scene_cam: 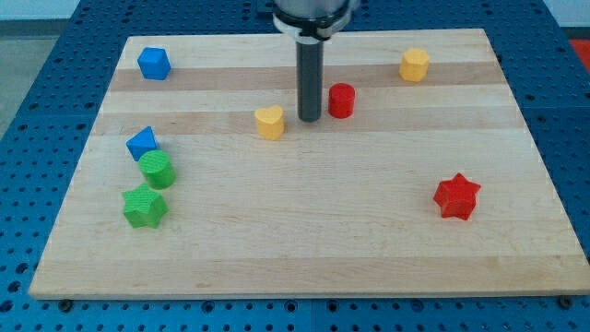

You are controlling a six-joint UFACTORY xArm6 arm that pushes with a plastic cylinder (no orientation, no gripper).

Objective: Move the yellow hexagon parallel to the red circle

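Note:
The yellow hexagon (414,65) sits near the view's top right of the wooden board (304,249). The red circle (342,100), a short cylinder, stands left of and below it. My tip (309,119) rests on the board just left of the red circle, with a small gap between them. A yellow heart (269,122) lies just left of my tip. The rod rises straight up from my tip to the view's top edge.
A blue block (154,64) sits at the top left. A blue triangle-like block (142,143), a green circle (158,170) and a green star (145,207) cluster at the left. A red star (457,196) lies at the lower right.

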